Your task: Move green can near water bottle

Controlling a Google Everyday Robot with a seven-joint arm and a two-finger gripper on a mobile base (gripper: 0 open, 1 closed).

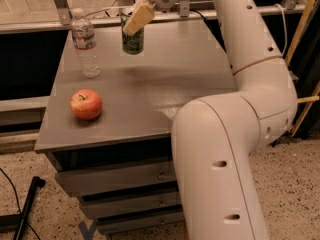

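camera view has gripper (136,20) clamped on can (133,40), aloft near bottle (85,44); only set-down seems left.

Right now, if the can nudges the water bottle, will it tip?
Probably tippy: the water bottle is tall and narrow, standing upright on a smooth table. If knocked over, its round body would likely roll. The gripper, shut on the green can, hangs beside it, not touching.

Gripper (134,25): clamping the green can (132,40), fingers (138,17) pointing down-left from the wrist.
Arm (252,49): arching upward, elbow sitting below-right of the gripper.
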